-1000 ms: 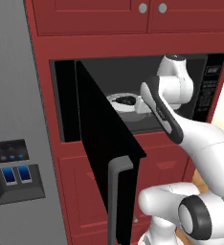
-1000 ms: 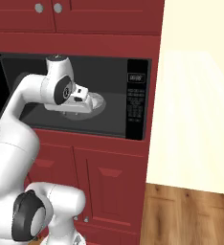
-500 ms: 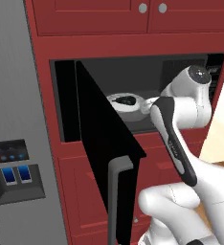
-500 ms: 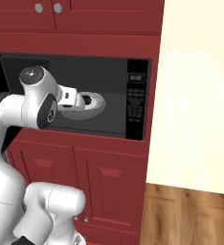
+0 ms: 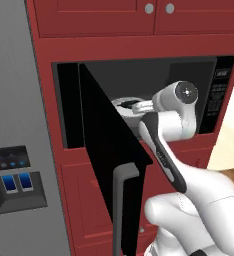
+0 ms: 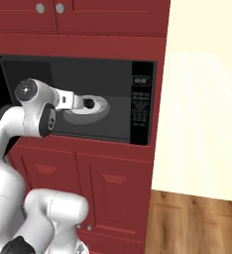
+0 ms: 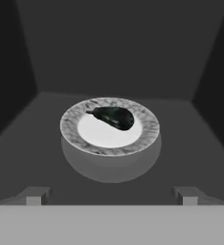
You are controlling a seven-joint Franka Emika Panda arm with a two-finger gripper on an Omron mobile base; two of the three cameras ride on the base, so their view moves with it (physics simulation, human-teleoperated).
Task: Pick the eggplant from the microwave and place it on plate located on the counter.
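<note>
The eggplant lies on the white dish inside the microwave, long axis crosswise, stem end pointing left in the hand view. The gripper is released, fingertips spread wide, short of the dish. Panel lettering is illegible.

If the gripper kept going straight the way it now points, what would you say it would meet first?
Most likely the eggplant, or the near rim of the white dish it lies on inside the microwave. The open gripper points straight at them; depth is hard to judge, so height decides which.
</note>
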